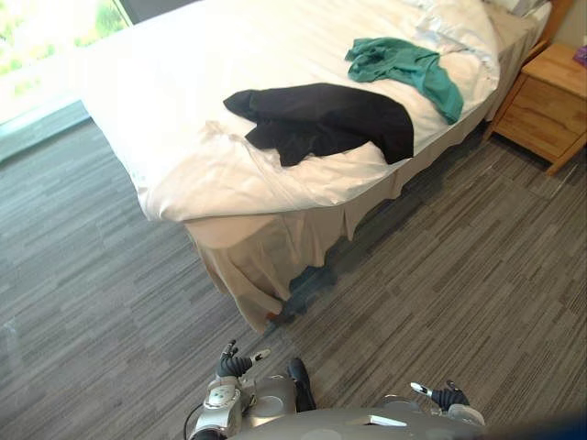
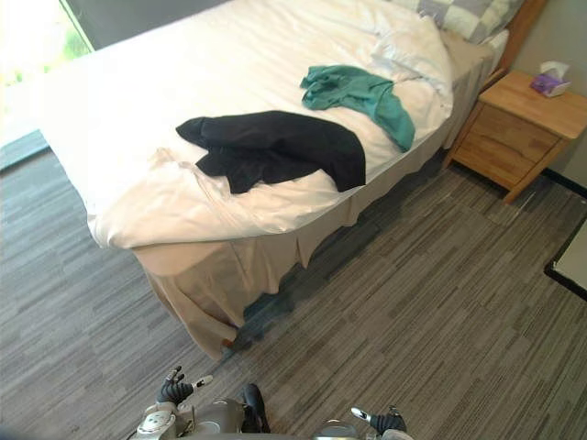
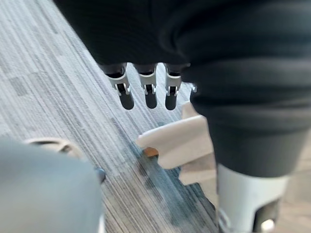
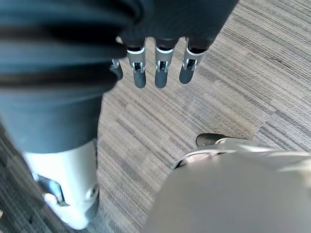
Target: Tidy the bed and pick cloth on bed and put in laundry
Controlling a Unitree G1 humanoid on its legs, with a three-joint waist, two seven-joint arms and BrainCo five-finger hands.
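The left hand [image 3: 150,94] hangs low over the floor [image 1: 440,275], fingers straight and slightly spread, holding nothing. The right hand [image 4: 163,68] hangs the same way, fingers straight, apart and empty.

A black cloth [image 1: 326,119] lies crumpled on the bed [image 1: 183,82], at the side edge facing the robot. A green cloth [image 1: 408,64] lies near it, further towards the head, one end reaching that same edge. The white cover is rumpled at the near foot corner, above a beige skirt [image 1: 248,257]. A checked pillow [image 2: 468,14] sits at the head.

Beside the bed stands a wooden nightstand [image 2: 518,128] with a purple box [image 2: 550,84], probably tissues. The floor is grey striped carpet; a bright window [image 1: 46,37] lies beyond the foot.
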